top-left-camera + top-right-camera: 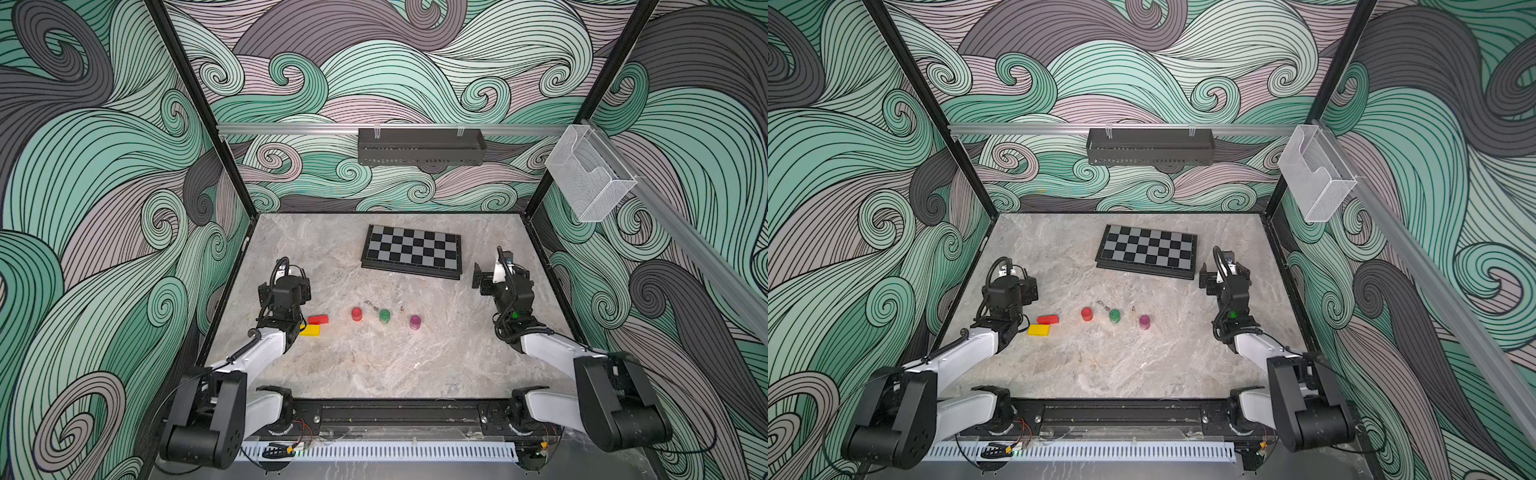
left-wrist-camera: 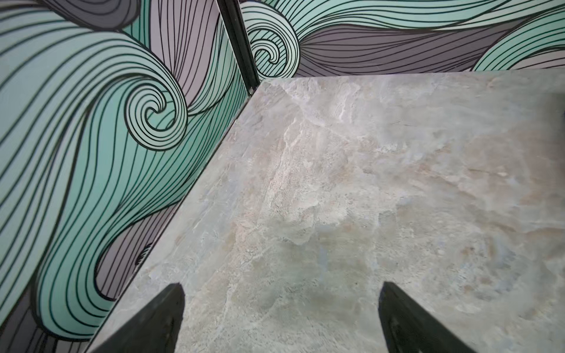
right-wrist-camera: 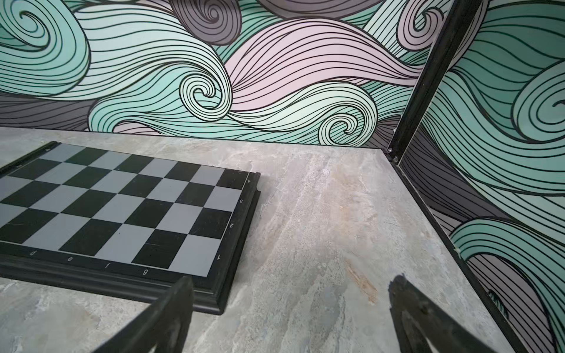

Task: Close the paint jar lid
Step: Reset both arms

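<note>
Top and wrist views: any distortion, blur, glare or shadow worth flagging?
In both top views the frame posts splay outward, a wide-angle look, and the green paint jar is small and soft. Left wrist view: even light, a faint shadow on the table. Right wrist view: chessboard sharp, no glare.

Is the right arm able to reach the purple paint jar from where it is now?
Probably yes. The right gripper is open and empty, only bare table lies between it and the purple paint jar, and the chessboard sits farther back, out of the way.
</note>
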Action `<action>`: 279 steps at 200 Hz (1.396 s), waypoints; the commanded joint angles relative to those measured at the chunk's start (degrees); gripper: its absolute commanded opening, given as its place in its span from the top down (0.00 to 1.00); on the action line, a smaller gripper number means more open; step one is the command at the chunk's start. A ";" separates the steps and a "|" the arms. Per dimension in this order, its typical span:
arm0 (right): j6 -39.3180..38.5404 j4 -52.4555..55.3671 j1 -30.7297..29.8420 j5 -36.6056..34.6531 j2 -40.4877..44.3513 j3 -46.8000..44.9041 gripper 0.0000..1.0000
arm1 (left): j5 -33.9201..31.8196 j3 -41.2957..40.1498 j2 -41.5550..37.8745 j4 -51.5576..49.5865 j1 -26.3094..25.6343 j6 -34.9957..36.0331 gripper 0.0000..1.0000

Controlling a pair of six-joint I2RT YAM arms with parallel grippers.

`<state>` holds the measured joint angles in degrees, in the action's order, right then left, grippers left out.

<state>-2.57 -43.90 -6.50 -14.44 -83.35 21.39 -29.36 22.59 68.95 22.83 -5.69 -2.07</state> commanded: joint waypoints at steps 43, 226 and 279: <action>-1.58 -12.86 1.49 5.97 -6.24 -0.99 0.01 | 9.21 -0.89 7.87 17.15 3.54 -0.81 0.01; -1.56 -12.26 1.65 6.54 -6.17 -0.73 0.01 | 18.29 1.14 17.75 20.89 4.81 2.11 0.01; -1.29 -11.21 2.35 8.23 -6.14 -0.18 0.01 | 18.49 1.27 17.76 20.68 4.81 2.11 0.01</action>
<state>-2.85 -54.48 -4.75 -7.79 -89.12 19.86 -11.70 22.39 86.41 43.29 -1.26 -0.47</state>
